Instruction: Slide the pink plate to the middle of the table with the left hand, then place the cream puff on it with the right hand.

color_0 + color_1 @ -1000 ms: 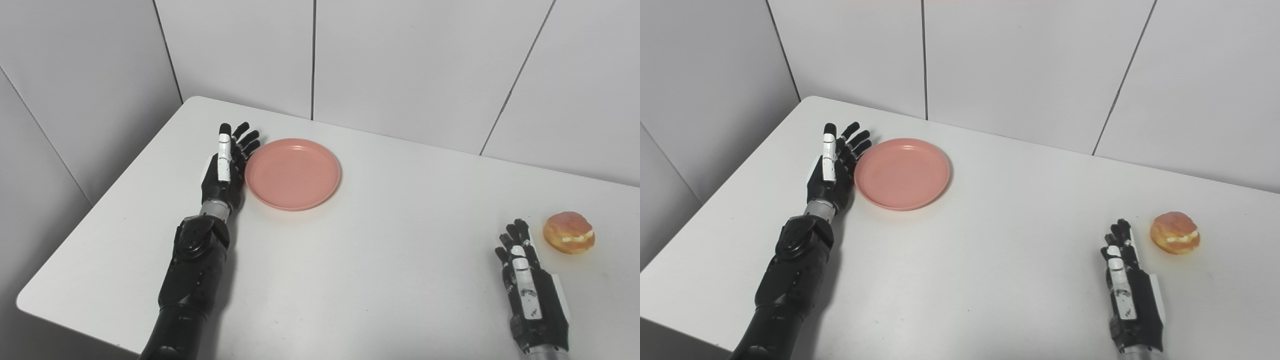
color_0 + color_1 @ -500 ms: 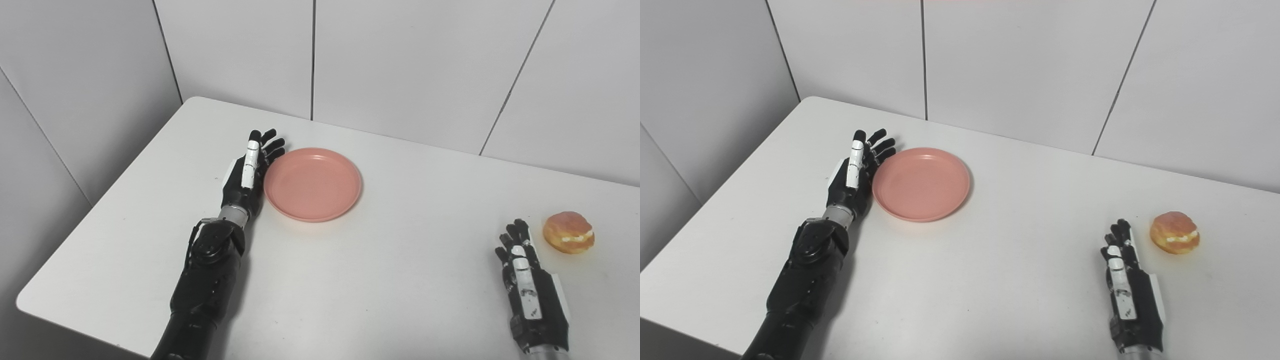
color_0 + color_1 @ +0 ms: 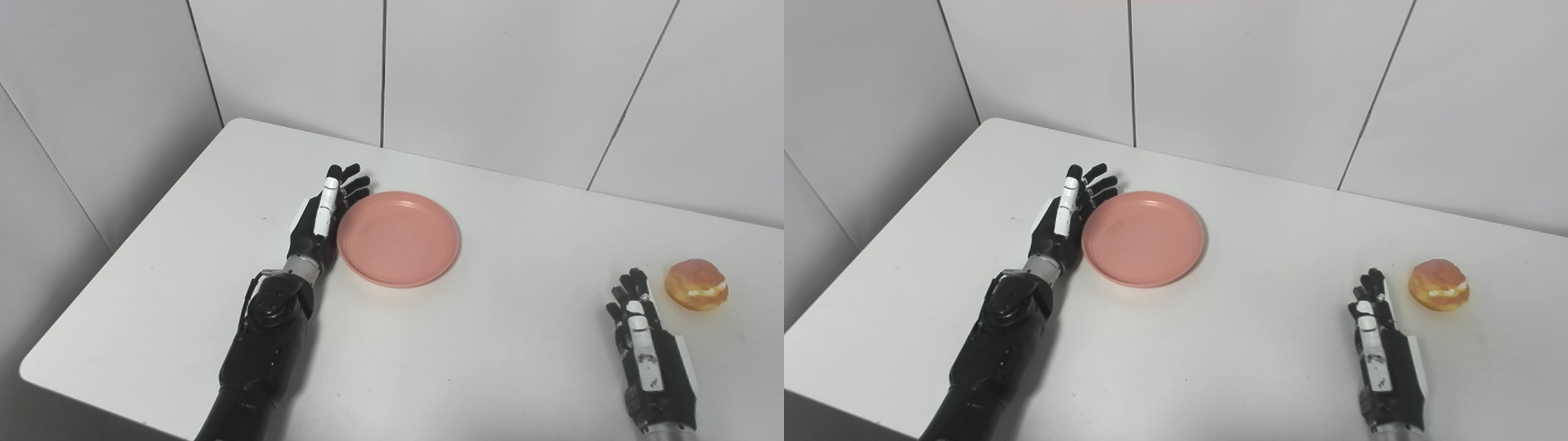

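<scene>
Nearest, the right robot hand (image 3: 649,343) rests edge-on, fingers together, empty, the cream puff (image 3: 697,285) just beyond-right; farther, the left robot hand (image 3: 321,220), spread and empty, presses edge-on against the pink plate (image 3: 398,239)'s left rim, left of mid-desk (image 3: 490,367)

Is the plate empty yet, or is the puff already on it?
Empty. The plate shows only bare pink; the puff sits on the table beside the right hand.

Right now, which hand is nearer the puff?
Right. The right hand lies just left of the puff, not touching; the left hand is across the table against the plate.
</scene>
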Motion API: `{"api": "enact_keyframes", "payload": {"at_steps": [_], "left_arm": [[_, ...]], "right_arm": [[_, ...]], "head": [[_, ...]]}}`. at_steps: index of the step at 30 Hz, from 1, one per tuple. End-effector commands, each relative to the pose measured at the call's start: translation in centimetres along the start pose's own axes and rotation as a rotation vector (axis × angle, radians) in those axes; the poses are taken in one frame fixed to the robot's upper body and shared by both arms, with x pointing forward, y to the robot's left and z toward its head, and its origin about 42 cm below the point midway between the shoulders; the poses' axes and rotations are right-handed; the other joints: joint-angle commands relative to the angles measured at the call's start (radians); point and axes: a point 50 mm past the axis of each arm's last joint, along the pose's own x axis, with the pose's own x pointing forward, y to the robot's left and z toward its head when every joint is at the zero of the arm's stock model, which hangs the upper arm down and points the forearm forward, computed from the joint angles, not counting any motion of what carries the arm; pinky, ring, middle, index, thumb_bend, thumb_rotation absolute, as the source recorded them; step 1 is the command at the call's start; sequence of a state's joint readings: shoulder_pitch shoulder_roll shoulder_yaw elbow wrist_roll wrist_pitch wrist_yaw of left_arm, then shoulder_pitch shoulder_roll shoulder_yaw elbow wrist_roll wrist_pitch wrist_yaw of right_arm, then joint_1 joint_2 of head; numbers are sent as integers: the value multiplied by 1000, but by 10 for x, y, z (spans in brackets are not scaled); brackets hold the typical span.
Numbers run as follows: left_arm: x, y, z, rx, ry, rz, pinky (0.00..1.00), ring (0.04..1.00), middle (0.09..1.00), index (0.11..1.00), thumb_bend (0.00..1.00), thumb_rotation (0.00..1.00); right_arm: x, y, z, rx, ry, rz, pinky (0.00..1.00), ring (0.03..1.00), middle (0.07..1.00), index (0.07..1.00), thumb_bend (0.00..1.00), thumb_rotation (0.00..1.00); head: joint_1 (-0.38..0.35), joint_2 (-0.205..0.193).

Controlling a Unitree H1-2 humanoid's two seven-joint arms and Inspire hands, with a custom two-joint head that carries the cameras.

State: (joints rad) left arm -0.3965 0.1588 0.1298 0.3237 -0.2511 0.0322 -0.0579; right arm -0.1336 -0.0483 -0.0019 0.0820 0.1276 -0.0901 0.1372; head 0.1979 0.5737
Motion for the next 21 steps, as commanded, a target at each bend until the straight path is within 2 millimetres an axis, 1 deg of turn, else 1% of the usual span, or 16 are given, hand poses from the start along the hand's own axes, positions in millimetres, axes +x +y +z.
{"api": "enact_keyframes", "payload": {"at_steps": [1,5,8,12,14,18,21], "left_arm": [[3,-11,7,3,-14,-47,896,865,846,844,733,1000],[1,-18,6,-8,-11,-73,865,875,858,870,730,1000],[-2,-26,5,24,-2,-95,878,869,855,877,731,1000],[-3,-33,2,39,2,-124,914,880,863,888,740,1000],[-4,-35,0,45,8,-133,914,876,865,888,721,1000],[-6,-38,-3,55,23,-148,919,878,865,883,707,1000],[-7,-41,-5,65,22,-158,920,887,870,883,709,1000]], "right_arm": [[1,0,9,-17,-49,-5,1000,995,999,1000,553,866],[2,0,10,-12,-43,-2,1000,998,1000,1000,547,861],[2,0,9,-12,-39,-4,1000,1000,1000,1000,566,853],[2,2,10,-3,-47,-12,1000,998,999,1000,543,845],[2,2,10,0,-49,-12,1000,996,996,1000,529,843],[3,4,10,-12,-47,-7,1000,995,998,1000,533,859],[3,4,10,-7,-44,-5,1000,994,999,1000,555,856]], "head": [[-3,1],[-4,3],[-7,2],[-13,3],[-19,3],[-31,5],[-44,7]]}}
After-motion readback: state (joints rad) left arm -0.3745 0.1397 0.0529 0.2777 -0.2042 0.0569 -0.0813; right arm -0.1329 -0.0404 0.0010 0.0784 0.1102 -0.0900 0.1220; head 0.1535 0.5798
